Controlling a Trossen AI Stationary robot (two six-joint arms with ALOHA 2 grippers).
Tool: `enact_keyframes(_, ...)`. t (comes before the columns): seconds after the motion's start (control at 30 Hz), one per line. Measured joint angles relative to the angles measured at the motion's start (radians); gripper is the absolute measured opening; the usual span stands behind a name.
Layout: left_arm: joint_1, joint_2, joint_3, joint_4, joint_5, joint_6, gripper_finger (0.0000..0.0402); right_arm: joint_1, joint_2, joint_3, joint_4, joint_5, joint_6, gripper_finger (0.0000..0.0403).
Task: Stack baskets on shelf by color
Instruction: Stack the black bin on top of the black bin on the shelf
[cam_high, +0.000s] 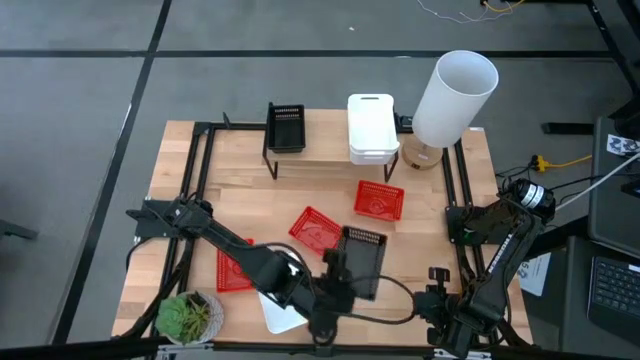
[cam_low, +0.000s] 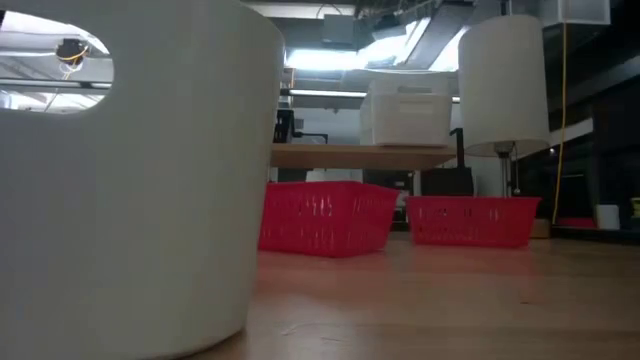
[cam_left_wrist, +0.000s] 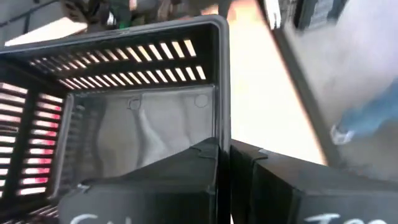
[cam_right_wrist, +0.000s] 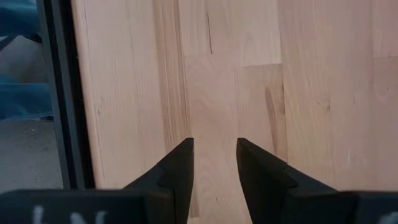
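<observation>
Overhead and wrist views of the sorting task at an early-to-middle stage. On the shelf (cam_high: 330, 160) at the far edge of the desk (cam_high: 440, 230) stand one black basket (cam_high: 285, 128) towards its left end and a white stack (cam_high: 371, 128) at its right end; how many white baskets make up that stack cannot be told. No red basket is on the shelf yet. Three red baskets lie on the desk: one (cam_high: 379, 200) just in front of the shelf, a tilted one (cam_high: 316, 229) near the desk's middle, and one (cam_high: 232, 270) near the left arm, partly hidden by it. A white basket (cam_high: 281, 313) lies at the near edge under the left arm. The left hand (cam_high: 335, 285) is pressed together on the rim wall of a second black basket (cam_left_wrist: 137, 118), near the desk's middle-front; the left wrist view shows its fingers (cam_left_wrist: 186, 180) pinching that wall. The basket has left the desk. The right hand (cam_right_wrist: 214, 165) is spread and holds nothing, above bare wood at the desk's near right corner. By this evidence, the black basket in hand, the three red ones and the loose white one remain to be placed. A tall white cylinder (cam_high: 455, 95) stands beside the shelf's right end; a potted plant (cam_high: 188, 316) sits at the near left corner.
</observation>
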Motion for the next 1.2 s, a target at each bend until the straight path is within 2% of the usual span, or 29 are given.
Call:
enact_keyframes(0.17, 0.027, -0.083, -0.045, -0.162, 0.007, 0.03, 0.0, 0.0, 0.0, 0.0, 0.002, 0.0, 0.0, 0.0121)
enact_keyframes(0.3, 0.067, -0.136, -0.045, -0.381, -0.034, -0.016, 0.0, 0.0, 0.0, 0.0, 0.02, 0.0, 0.001, 0.0121)
enact_keyframes(0.47, 0.135, -0.215, -0.046, -0.602, -0.025, -0.019, 0.0, 0.0, 0.0, 0.0, 0.052, 0.003, 0.005, 0.0121)
enact_keyframes(0.6, 0.229, -0.332, -0.096, -0.573, 0.043, 0.081, 0.0, 0.0, 0.0, 0.0, 0.085, 0.036, 0.004, 0.0121)
enact_keyframes(0.8, 0.427, -0.549, -0.252, -0.547, -0.001, 0.145, 0.0, -0.014, 0.0, 0.0, 0.094, 0.116, 0.003, 0.0121)
enact_keyframes(0.9, 0.57, -0.646, -0.36, -0.442, 0.01, 0.22, 0.0, -0.027, 0.0, 0.0, 0.075, 0.232, -0.007, 0.0121)
enact_keyframes(1.0, 0.728, -0.713, -0.479, -0.268, 0.095, 0.319, 0.0, -0.054, 0.0, 0.0, 0.032, 0.456, -0.003, 0.0121)
enact_keyframes(1.07, 0.837, -0.744, -0.571, -0.136, 0.221, 0.397, 0.0, -0.084, 0.0, 0.0, -0.027, 0.569, -0.004, 0.0121)
enact_keyframes(1.13, 0.923, -0.754, -0.651, -0.021, 0.325, 0.446, 0.0, -0.122, 0.0, 0.0, -0.09, 0.639, 0.003, 0.0121)
enact_keyframes(1.2, 0.992, -0.751, -0.717, 0.052, 0.368, 0.456, 0.0, -0.164, 0.0, 0.0, -0.149, 0.674, 0.003, 0.0121)
